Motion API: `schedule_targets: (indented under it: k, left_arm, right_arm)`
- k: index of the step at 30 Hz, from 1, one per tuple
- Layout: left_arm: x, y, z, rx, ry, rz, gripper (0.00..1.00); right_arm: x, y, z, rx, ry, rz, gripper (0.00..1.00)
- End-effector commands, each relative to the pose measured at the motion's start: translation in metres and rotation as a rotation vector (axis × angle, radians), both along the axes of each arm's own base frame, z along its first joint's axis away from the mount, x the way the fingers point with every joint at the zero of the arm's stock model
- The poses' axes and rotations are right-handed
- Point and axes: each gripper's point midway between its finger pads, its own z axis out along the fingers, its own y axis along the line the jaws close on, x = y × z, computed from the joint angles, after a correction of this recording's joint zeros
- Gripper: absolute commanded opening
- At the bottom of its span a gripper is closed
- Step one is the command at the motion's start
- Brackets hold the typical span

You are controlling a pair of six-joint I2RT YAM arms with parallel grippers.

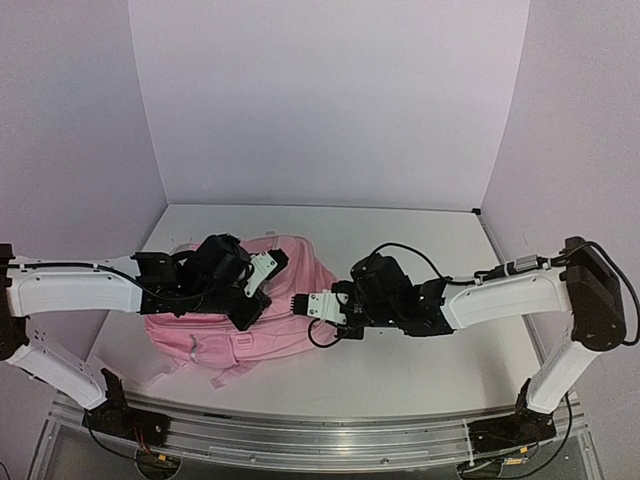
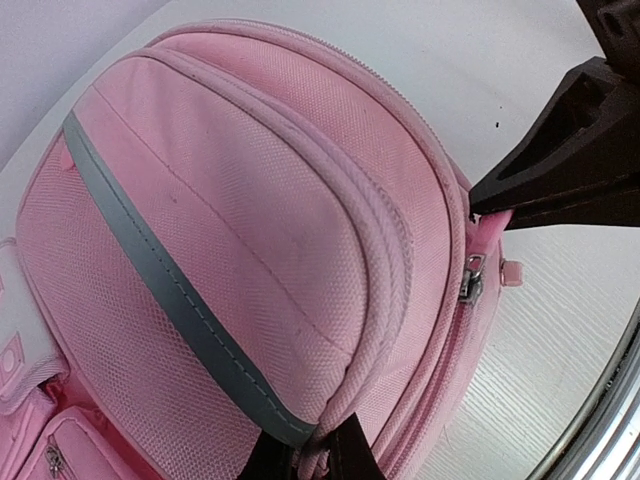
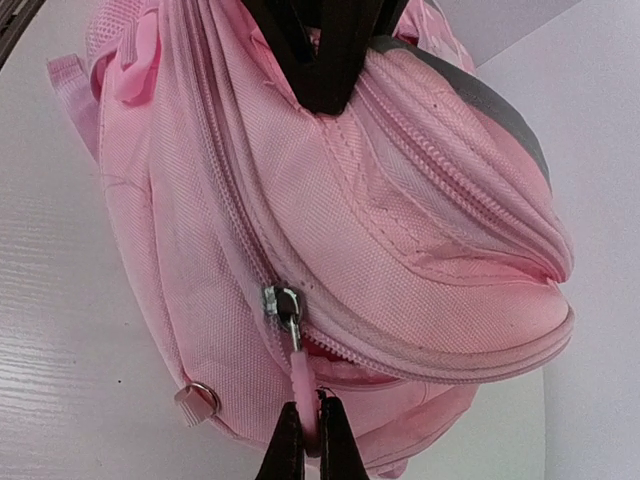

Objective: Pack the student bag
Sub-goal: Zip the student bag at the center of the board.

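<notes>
Pink bag [image 1: 250, 325] lies flat on the table [image 1: 420, 370], left of centre, its rounded end toward my right arm. My right gripper [image 3: 303, 440] is clamped on the zip pull [image 3: 299, 372], which runs straight from slider to jaws. My left gripper [image 2: 312, 455] pinches the bag's front fabric.

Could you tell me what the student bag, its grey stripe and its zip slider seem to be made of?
The student bag: soft woven fabric, matte, visible weave and stitched seams. Its grey stripe: smooth tape, possibly reflective. Its zip slider: shiny silvery metal, by its glint.
</notes>
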Motion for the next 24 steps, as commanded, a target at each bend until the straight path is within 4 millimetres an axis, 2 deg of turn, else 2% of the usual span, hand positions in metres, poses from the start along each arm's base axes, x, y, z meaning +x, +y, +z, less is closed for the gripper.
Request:
schedule_targets:
  k: [1, 3, 5, 13, 19, 21, 24]
  left_arm:
    - [0.001, -0.014, -0.009, 0.01, 0.06, -0.015, 0.0]
    - [-0.001, -0.017, -0.016, 0.03, 0.08, -0.035, 0.0]
    - [-0.003, -0.019, -0.018, 0.028, 0.09, -0.046, 0.0]
    - [-0.012, -0.016, -0.017, 0.004, 0.114, -0.062, 0.0]
    - [-0.014, -0.016, -0.033, 0.048, 0.15, -0.068, 0.0]
    - [-0.008, -0.015, -0.036, 0.058, 0.136, -0.037, 0.0]
    - [0.008, -0.021, -0.018, 0.016, 0.088, 0.028, 0.0]
  right_arm:
    - [0.034, -0.033, 0.0, -0.086, -0.113, -0.108, 0.0]
    - [0.049, -0.035, -0.005, -0.155, -0.255, -0.09, 0.0]
    - [0.063, -0.035, -0.007, -0.193, -0.322, -0.085, 0.0]
    - [0.106, -0.056, -0.008, -0.209, -0.352, -0.153, 0.0]
    - [0.141, -0.083, 0.002, -0.182, -0.365, -0.258, 0.0]
    - [0.139, -0.083, 0.006, -0.152, -0.355, -0.253, 0.0]
    - [0.104, -0.067, 0.01, -0.06, -0.218, -0.153, 0.0]
